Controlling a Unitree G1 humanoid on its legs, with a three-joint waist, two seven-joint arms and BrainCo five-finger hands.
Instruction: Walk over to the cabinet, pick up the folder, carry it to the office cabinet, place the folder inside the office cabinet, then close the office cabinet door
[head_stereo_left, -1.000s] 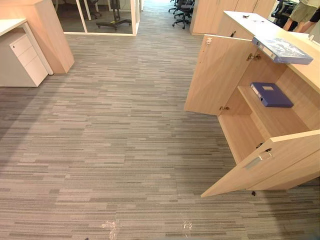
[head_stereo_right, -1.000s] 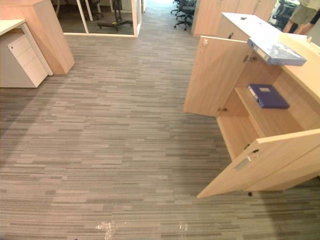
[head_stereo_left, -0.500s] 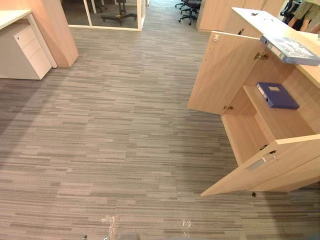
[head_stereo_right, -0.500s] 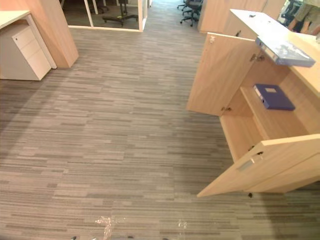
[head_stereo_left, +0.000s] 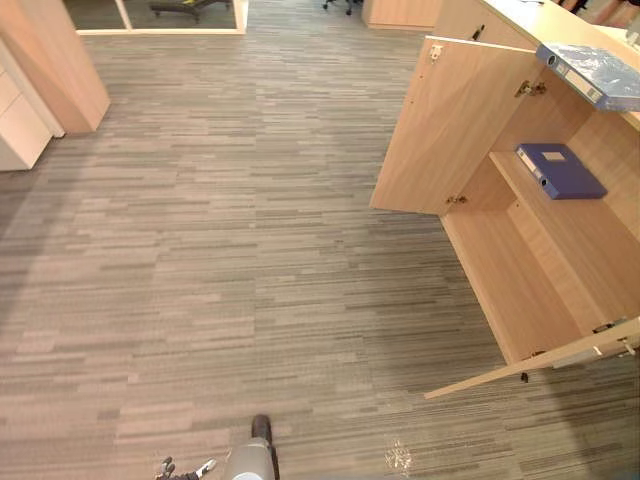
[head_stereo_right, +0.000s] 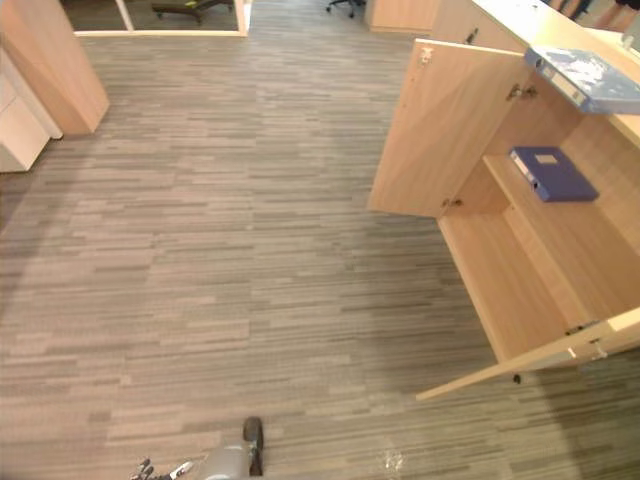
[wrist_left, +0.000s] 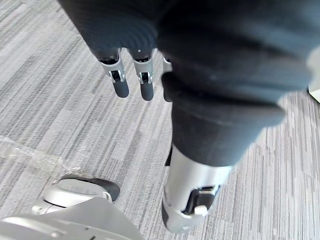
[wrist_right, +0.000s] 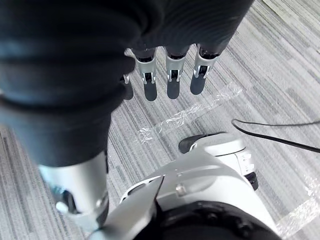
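The left hand (wrist_left: 144, 75) and the right hand (wrist_right: 170, 75) have fingers of silvery metal with a dull sheen. Their tips are dark, matt and rubber-like, and the wrist covers are a dark, ribbed material with no shine. Past the fingertips lies the carpet (head_stereo_left: 220, 230), a matt, short-piled weave in grey stripes. On it, just beyond the right hand's fingers, a strip of clear tape (wrist_right: 190, 115) is glossy and crinkled. The office cabinet (head_stereo_left: 450, 130) is pale wood-grain board, smooth and satin, with small shiny metal hinges (head_stereo_left: 530, 89). The top folder (head_stereo_left: 590, 75) has a glossy plastic sheen. The shelf folder (head_stereo_left: 560, 170) looks matt blue, with a pale paper label.
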